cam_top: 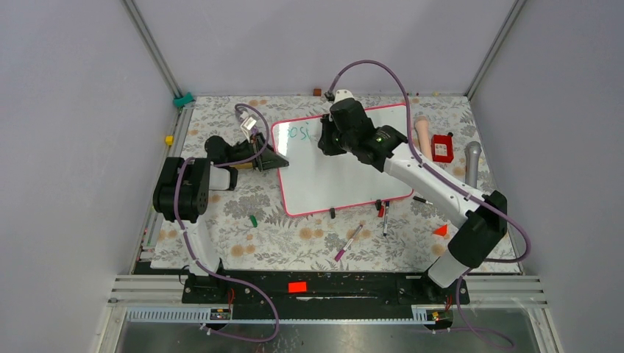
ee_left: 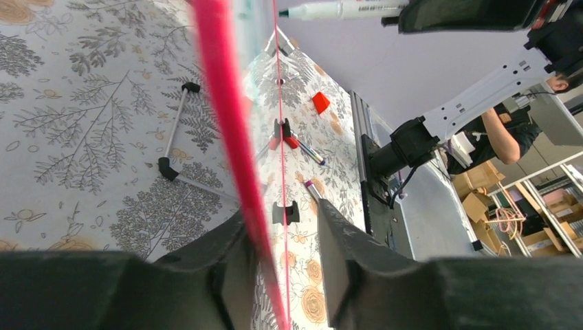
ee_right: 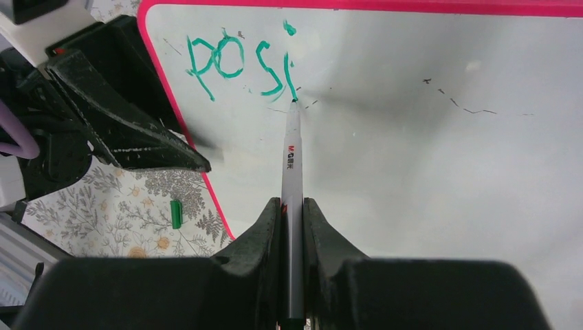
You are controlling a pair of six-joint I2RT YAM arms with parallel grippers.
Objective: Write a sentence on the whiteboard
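- Nearest, 6 o'clock: black base rail (cam_top: 331, 283) w/ red tag (cam_top: 297, 287); both arms bolted on, L at 7, R at 5.
- Just beyond, on floral tabletop (cam_top: 221, 243): pink-ended pen (cam_top: 348, 243) loose at 6, red wedge (cam_top: 441, 230) at 4, small green cap (cam_top: 253, 220) at 7.
- Dark pen (cam_top: 385, 220) just off near edge of whiteboard (cam_top: 331, 180).
- Whiteboard mid-tabletop, a bit skewed, glossy white w/ pink-red frame, biggest thing there.
- L gripper (ee_left: 280, 214) at whiteboard's 9 o'clock edge: fingers slightly spread, straddling the pink frame. One finger right beside frame, clear gap to the other, so not pinching.
- R gripper (ee_right: 292, 206) over whiteboard's 11 o'clock area: pressed together on white marker (ee_right: 291, 155), pinching barrel. Marker pointing straight out btwn fingers, green tip down on the surface.
- Green letters "posi" (ee_right: 240, 65) near 10–11 o'clock corner, marker tip touching foot of last stroke, dot above it.
- Faint dark scuffs (ee_right: 460, 103) farther along the white surface, apart from the letters.
- Past whiteboard's 2–3 o'clock side: pinkish cylinder (cam_top: 423, 136), red box (cam_top: 442, 147) just beside it, grey mic-shaped thing (cam_top: 472, 163) beyond that.
- Yellow cube (cam_top: 168, 140) at tabletop's 9–10 edge.
- Farthest: teal clip (cam_top: 182, 98) at 11 o'clock corner, by the frame post.
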